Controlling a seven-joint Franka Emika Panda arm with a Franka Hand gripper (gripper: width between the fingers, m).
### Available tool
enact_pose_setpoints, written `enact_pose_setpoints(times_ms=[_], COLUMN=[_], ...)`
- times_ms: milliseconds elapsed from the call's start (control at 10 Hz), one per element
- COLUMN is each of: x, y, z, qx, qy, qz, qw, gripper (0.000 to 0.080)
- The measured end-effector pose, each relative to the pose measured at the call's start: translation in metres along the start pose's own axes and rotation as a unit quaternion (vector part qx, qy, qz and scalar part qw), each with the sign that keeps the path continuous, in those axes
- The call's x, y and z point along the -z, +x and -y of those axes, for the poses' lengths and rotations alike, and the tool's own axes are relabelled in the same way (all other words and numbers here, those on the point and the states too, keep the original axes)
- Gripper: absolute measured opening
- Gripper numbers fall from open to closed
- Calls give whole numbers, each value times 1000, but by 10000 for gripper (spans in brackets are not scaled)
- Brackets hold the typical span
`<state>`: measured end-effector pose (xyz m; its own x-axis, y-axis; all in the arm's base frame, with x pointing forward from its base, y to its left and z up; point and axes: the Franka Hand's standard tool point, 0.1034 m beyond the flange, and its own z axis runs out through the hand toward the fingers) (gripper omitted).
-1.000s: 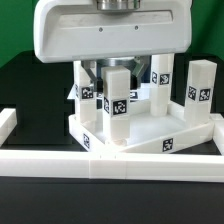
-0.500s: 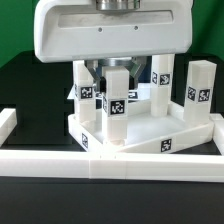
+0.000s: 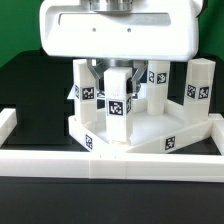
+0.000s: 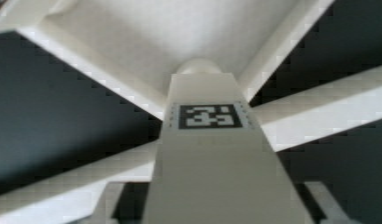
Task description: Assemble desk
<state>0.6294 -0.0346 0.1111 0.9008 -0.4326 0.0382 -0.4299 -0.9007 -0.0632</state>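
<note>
Desk first: we see the white plastic tray-like desk top (image 3: 140, 132) with its raised rim lying upside down on the black table (image 3: 30, 85), just behind the long white border rail (image 3: 110, 160). Four short square white legs stand upright on it, each with a black tag; the nearest leg (image 3: 118, 108) rises at the front corner, the others stand behind it, one to the exterior view's left and two toward the right. The robot's white two-finger gripper (image 3: 117, 68) sits directly over that near leg. In the wrist view the same leg (image 4: 209, 150) runs up between the fingers, its tag facing the camera, and we judge the jaws closed narrowly on its upper part, though the contact itself is hidden by the white housing.

We reckon the leg is being seated or screwed into its round corner socket. From here the risk is a crooked leg: if we turn it while it leans, the thread could bind. A loose hold would let the fingers slip round the square faces, and pressing down off-centre could shove the whole top along the table
</note>
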Motion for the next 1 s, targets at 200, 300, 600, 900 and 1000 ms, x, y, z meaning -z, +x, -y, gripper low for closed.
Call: enact_pose_setpoints(times_ms=[200, 300, 600, 900, 1000], x=[0, -1, -1, -2, -2], y=[-1, -3, -1, -1, -1], z=[1, 2, 2, 3, 3], qx=[-97, -168, -280, -306, -292], qy=[6, 8, 7, 6, 6], qz=[4, 10, 22, 22, 22], qw=[995, 986, 960, 952, 956], gripper=[288, 288, 290, 290, 474])
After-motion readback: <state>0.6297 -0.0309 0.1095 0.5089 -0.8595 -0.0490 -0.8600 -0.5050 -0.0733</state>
